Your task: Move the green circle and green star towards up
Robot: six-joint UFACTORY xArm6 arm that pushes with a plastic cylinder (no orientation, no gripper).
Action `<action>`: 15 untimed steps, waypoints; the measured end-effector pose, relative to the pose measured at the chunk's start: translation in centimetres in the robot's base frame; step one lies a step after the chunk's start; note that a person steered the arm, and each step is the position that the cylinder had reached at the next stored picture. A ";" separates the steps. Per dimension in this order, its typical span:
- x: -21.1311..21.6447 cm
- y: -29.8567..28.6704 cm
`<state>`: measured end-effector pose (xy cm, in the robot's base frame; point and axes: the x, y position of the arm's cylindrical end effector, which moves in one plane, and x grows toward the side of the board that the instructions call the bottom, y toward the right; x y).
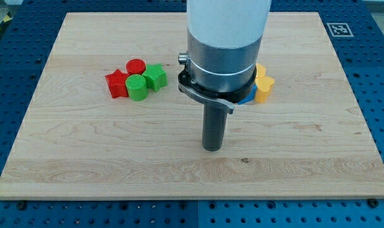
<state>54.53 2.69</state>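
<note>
My tip (pixel 211 148) rested on bare board at frame centre, touching nothing, well right of and below the blocks. Green circle (pixel 137 88) and green star (pixel 156 76) sat upper left, clustered against red star (pixel 117 83) and red circle (pixel 135 66). Push apparently not begun.

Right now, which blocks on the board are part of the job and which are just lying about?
In the job:
- green circle
- green star
- my tip, to the view's right and below both greens

Lying about:
- red star
- red circle
- yellow block, shape unclear
- blue block, mostly hidden
</note>
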 end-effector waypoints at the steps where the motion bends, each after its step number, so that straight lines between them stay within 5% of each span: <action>1: 0.1 0.0; 3: -0.5 0.1; 5: -8.0 -3.0; 6: -6.2 -5.1; 8: -7.0 -17.4; 15: -13.1 -10.7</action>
<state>41.39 -8.06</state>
